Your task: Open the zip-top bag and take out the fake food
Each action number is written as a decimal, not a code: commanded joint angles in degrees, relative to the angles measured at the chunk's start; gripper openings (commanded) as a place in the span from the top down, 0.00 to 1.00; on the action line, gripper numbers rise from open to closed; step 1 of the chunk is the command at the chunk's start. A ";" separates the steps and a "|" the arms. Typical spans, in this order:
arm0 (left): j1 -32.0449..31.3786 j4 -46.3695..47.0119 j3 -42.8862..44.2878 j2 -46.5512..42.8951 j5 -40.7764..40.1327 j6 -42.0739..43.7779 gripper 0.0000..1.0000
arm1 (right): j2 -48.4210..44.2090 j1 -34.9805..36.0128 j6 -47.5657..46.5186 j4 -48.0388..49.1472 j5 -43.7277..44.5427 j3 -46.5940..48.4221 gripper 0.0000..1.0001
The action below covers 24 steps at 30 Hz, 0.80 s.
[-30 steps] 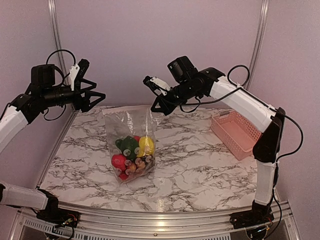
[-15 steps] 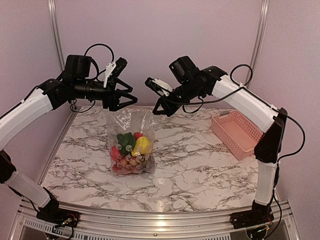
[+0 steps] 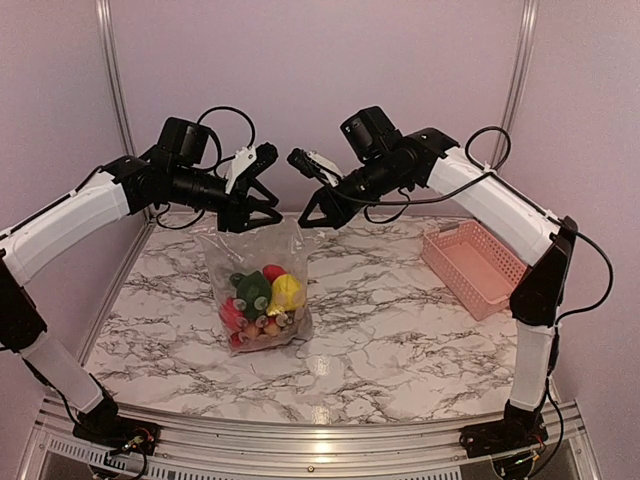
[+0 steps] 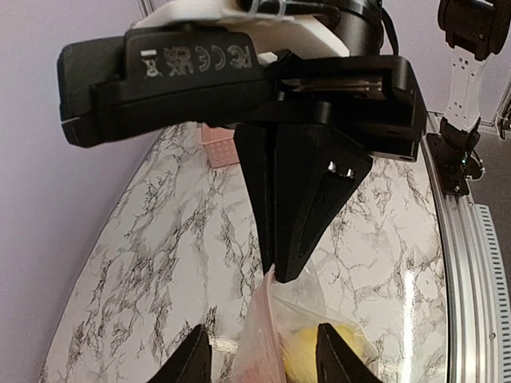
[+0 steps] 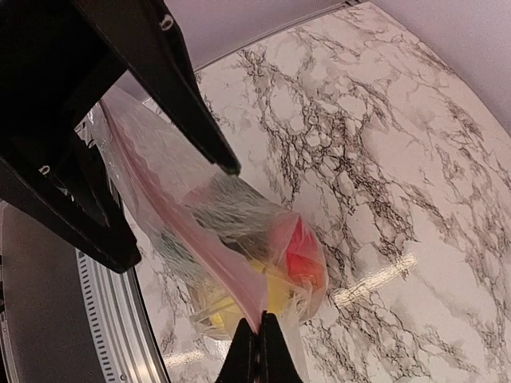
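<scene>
Right now the bag (image 3: 256, 250) hangs upright between the two arms, over the left-middle of the marble table (image 3: 400, 340), its bottom resting on the tabletop. Toy food (image 3: 262, 300) is all piled in the bottom of it: a green piece, a yellow one, some red ones and small bits underneath, everything inside the plastic.

Right gripper (image 3: 303, 221) is clenched on the bag's top right corner. In the right wrist view its fingertips (image 5: 259, 351) are pressed together on the pink zip strip, with the bag (image 5: 200, 215) sagging away below and a red piece of food (image 5: 299, 255) showing through.

Left gripper (image 3: 262, 214) sits at the top left part of the bag mouth. In the left wrist view its two fingers (image 4: 197, 359) stand apart on either side of the bag's pink top edge (image 4: 257, 343). There is a gap on both sides, so it is not gripping.

The two grippers are near each other but apart, both at the bag's top edge.

Pink basket (image 3: 475, 262) lies on the right side of the table, well apart from the bag
</scene>
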 commanded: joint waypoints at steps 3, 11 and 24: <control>-3.10 -6.21 1.87 2.41 -4.29 6.39 0.64 | -0.73 0.40 1.13 -1.17 -3.78 4.80 1.00; -4.01 -1.69 -1.78 0.66 -7.33 6.07 1.00 | -2.81 0.03 2.02 2.52 -5.08 3.74 0.96; -0.77 38.64 -26.44 -9.56 11.48 -22.92 1.00 | -38.49 -4.08 9.28 48.56 -2.67 -49.11 0.20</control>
